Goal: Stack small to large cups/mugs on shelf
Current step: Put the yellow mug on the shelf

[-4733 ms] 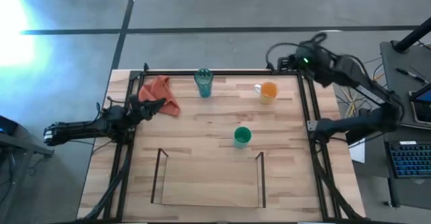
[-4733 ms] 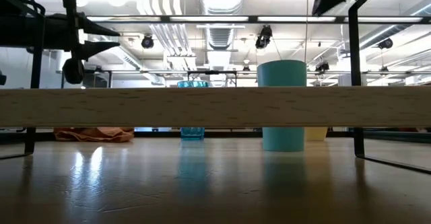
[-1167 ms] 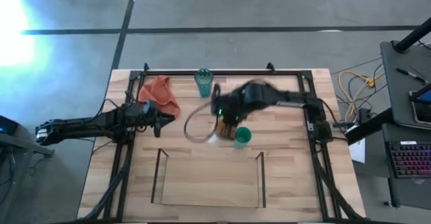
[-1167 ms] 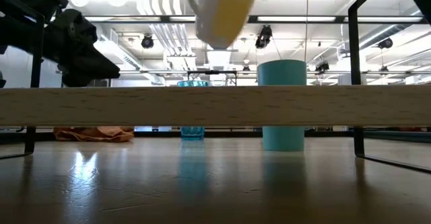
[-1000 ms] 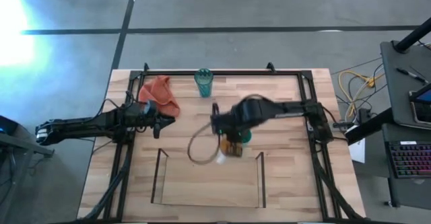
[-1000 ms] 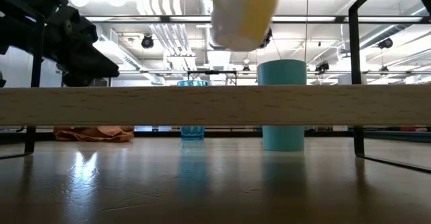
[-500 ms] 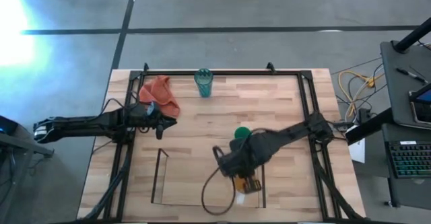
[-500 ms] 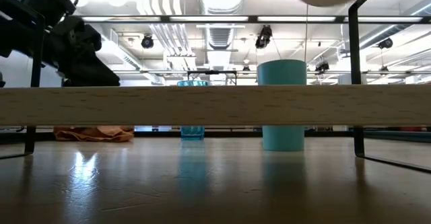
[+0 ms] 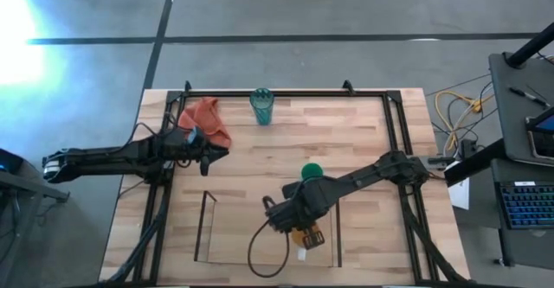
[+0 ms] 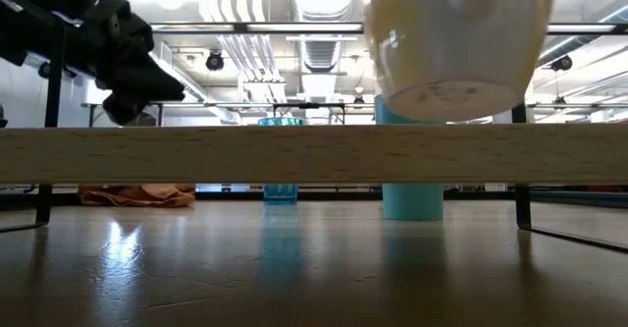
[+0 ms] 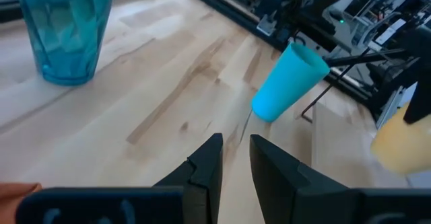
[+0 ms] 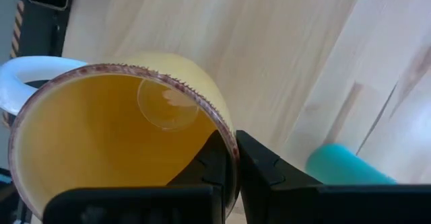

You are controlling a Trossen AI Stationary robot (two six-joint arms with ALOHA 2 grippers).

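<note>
Over the shelf [image 9: 204,227], right tool [image 12: 232,158] pinches the orange mug [image 9: 307,234], seemingly above its floor; left tool [image 11: 234,160] part-open.

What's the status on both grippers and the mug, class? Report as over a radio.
Right gripper shut on orange mug rim, mug in the air over the shelf. Left gripper holding nothing, near the red-orange cloth. Green cup just outside the shelf.
</note>
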